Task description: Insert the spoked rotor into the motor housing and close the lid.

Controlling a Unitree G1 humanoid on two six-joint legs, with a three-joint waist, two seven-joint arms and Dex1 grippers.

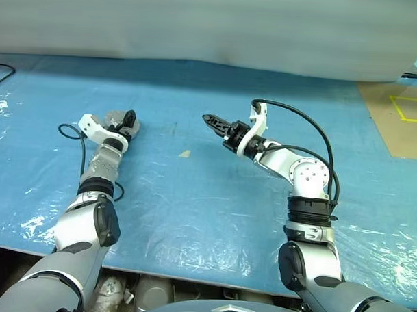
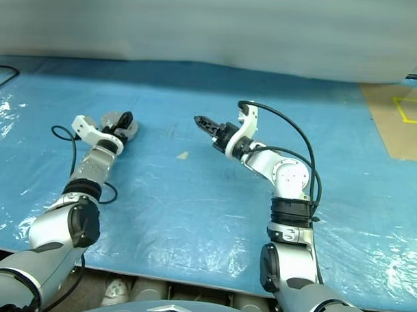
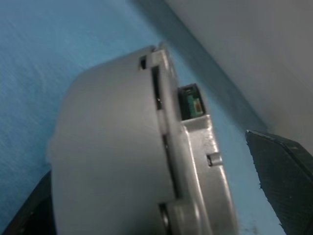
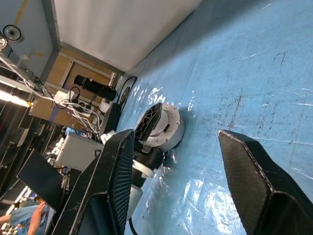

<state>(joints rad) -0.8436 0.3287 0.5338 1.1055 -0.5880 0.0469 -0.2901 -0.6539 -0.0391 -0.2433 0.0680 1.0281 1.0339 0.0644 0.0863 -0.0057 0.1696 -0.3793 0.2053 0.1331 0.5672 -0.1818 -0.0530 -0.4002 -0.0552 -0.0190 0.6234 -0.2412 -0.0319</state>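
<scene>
- A wide blue plastic sheet (image 1: 193, 196), creased and shiny, covers the work surface; a pale grey wall runs along its far edge, and a brown board with yellow tape lines (image 1: 401, 118) lies at the far right.
- The short round silver motor housing (image 1: 117, 120) rests on the sheet at the far left, with the round silver-grey lid (image 3: 195, 161) closed flat on it; the seam between the two shows in the left wrist view.
- The left gripper (image 1: 129, 124) is at the housing, its black fingers (image 3: 283, 181) spread either side of it, one standing clear of the metal.
- The right gripper (image 1: 213, 122) hovers above the sheet near the middle, pointing towards the housing, its fingers parted and empty.
- A small pale scrap (image 1: 184, 154) lies between the two arms.
</scene>
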